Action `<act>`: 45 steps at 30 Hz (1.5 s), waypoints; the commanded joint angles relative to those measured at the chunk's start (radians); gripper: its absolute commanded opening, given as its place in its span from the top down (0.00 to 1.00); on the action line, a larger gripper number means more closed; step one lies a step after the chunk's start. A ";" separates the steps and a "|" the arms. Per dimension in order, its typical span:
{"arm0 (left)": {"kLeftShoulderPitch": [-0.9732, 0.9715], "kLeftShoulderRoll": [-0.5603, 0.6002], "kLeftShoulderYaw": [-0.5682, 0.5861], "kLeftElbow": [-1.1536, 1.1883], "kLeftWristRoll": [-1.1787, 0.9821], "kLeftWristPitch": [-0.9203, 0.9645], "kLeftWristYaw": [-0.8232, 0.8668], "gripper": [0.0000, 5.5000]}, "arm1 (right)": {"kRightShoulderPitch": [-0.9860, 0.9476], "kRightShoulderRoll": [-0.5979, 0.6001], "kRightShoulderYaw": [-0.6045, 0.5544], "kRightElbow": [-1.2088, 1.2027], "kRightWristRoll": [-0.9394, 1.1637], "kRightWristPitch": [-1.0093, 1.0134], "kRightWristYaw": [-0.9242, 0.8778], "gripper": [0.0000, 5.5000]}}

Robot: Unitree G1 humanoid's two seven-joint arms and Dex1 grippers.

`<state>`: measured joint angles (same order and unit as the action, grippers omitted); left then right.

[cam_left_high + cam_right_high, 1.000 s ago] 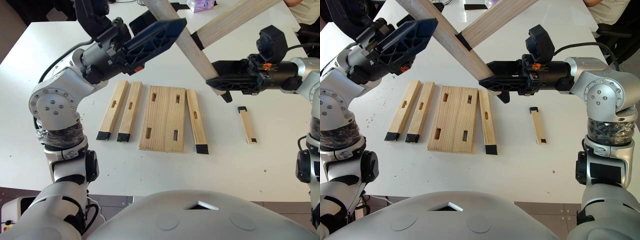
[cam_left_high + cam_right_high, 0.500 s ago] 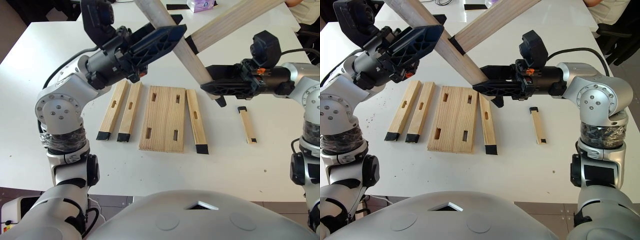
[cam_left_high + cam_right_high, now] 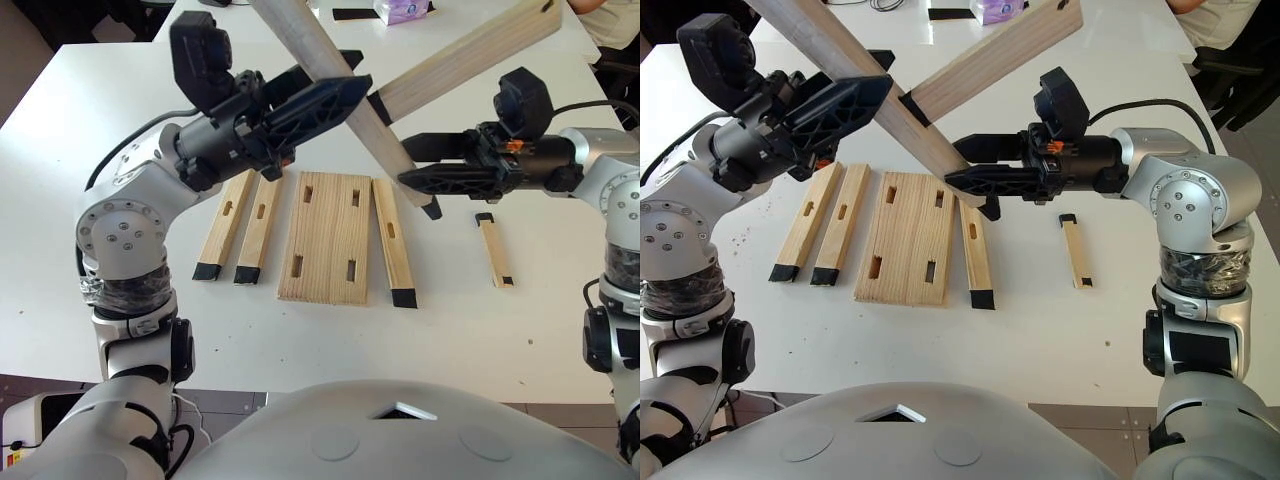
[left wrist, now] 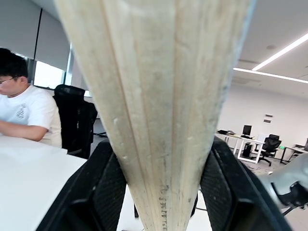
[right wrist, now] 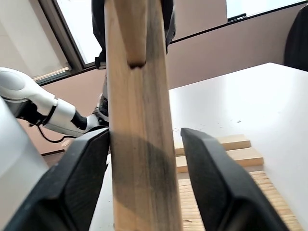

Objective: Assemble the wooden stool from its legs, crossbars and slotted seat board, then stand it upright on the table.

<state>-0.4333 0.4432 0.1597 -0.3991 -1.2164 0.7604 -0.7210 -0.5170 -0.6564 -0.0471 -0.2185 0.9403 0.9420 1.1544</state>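
The left gripper (image 3: 355, 70) is clamped on a long wooden leg (image 3: 390, 150) and holds it in the air above the table (image 3: 500, 340); the leg slants down from the far left toward the right, crossing over the flat pieces below; in the left wrist view its pale, grainy face stands between two black fingers (image 4: 106, 192) that press it from both sides. The right gripper (image 3: 405, 165) sits at the leg's lower end with its fingers spread, one above the wood and one below it; in the right wrist view a finger (image 5: 86, 183) lies close on one side while a gap shows on the other, so it is released rather than gripping. A second bar (image 3: 465, 52) meets the leg partway up, its black-banded end set into a notch there; it rises away to the far right and has a slot near its free end.

On the table lies the seat board (image 3: 323, 237), flat, light wood with four slots; left of it, a little apart, two more legs (image 3: 227, 218) lie side by side, each with a slot and a black tip at the near end; a third leg (image 3: 393, 240) lies along the board's right edge, just beside it. A short crossbar (image 3: 494, 250) with black ends lies well to the right, below the right gripper.
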 commanded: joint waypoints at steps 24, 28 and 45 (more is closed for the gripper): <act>0.245 0.447 0.031 0.081 0.391 -0.189 -0.587 0.63 | 0.385 -0.093 -0.139 0.116 -0.357 -0.397 -0.155 0.37; 0.276 0.440 0.027 0.060 0.396 -0.203 -0.586 0.63 | 0.363 -0.096 -0.134 0.140 -0.373 -0.406 -0.151 0.37; 0.290 0.383 -0.084 0.099 0.512 -0.334 -0.605 0.63 | 0.278 -0.097 -0.113 0.213 -0.404 -0.428 -0.118 0.37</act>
<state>-0.1627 0.8254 0.0997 -0.3103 -0.7465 0.4438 -1.3298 -0.2171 -0.7527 -0.1694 -0.0148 0.5457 0.5187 1.0285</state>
